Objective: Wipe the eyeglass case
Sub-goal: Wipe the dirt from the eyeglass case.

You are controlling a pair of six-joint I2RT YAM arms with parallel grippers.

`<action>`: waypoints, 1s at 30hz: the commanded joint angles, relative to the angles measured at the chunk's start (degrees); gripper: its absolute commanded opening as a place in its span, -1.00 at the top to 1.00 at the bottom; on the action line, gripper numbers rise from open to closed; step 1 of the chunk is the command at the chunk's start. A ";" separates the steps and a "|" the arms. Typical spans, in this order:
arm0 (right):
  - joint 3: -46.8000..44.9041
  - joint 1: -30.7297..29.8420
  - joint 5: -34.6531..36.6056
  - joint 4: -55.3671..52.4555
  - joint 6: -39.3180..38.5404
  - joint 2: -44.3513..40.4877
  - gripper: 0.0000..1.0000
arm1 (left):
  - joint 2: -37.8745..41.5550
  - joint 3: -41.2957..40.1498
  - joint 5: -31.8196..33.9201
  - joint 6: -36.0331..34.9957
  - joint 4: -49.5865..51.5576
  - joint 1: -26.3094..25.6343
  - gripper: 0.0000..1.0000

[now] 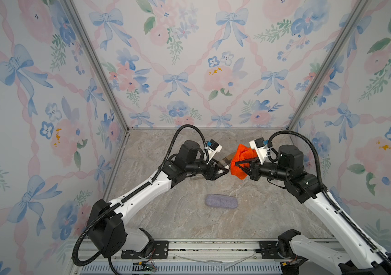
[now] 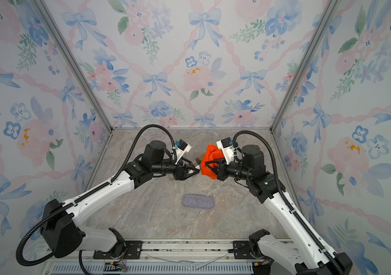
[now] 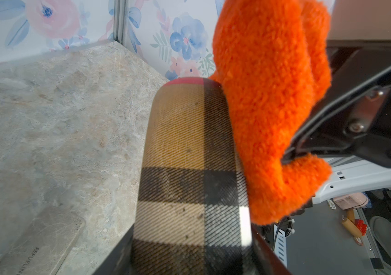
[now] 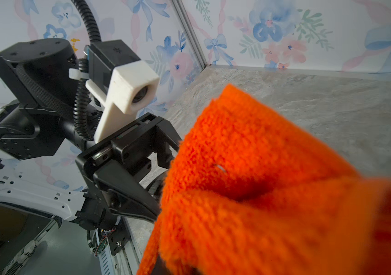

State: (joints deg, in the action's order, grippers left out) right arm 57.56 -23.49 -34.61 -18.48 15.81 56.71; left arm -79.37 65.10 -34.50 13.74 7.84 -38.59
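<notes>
Colours and patterns. Rounded woven-fabric eyeglass case (image 3: 189, 166): tan twill check crossed by black bands, with one white stripe and a red stripe at its far end. Fluffy microfibre cloth (image 3: 268, 107): solid bright orange. Flat oblong fabric pad (image 1: 221, 201): heathered lavender-grey. Bench (image 1: 166, 221): marbled grey-beige stone print. Walls (image 1: 177, 59): pastel wallpaper of blue bows, pink ribbons and flowers, green leaves. My arms (image 1: 147, 190): white shells, black joints.

A robot test booth: floral wallpaper panels (image 1: 189, 71) in aluminium framing (image 1: 99, 69) around a marble-look tabletop (image 1: 166, 219).
</notes>
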 commanded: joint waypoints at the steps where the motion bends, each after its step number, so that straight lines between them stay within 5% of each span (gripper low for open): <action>1: -2.68 -2.29 2.22 1.89 -0.64 -0.31 1.00 | 2.24 2.06 -10.61 0.65 -2.78 0.21 1.00; 7: -2.50 -5.72 4.78 3.50 -1.62 0.60 1.00 | 0.04 3.35 -14.76 0.59 -1.45 0.18 1.00; 15: -0.35 10.36 -1.80 0.36 0.24 0.56 1.00 | 4.44 0.99 -12.65 -2.70 1.87 0.11 1.00; 20: 4.92 11.27 -4.94 -3.14 1.40 -0.30 1.00 | 4.37 0.18 -8.09 -7.67 8.72 0.18 1.00; 30: -5.60 7.82 -14.61 15.51 19.30 2.93 1.00 | 2.29 3.71 -8.12 -9.71 8.96 -0.17 1.00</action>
State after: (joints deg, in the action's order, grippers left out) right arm 55.79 -14.24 -44.49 -11.20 27.11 57.71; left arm -76.53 66.17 -40.71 6.39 18.55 -38.37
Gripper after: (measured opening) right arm 0.087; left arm 0.601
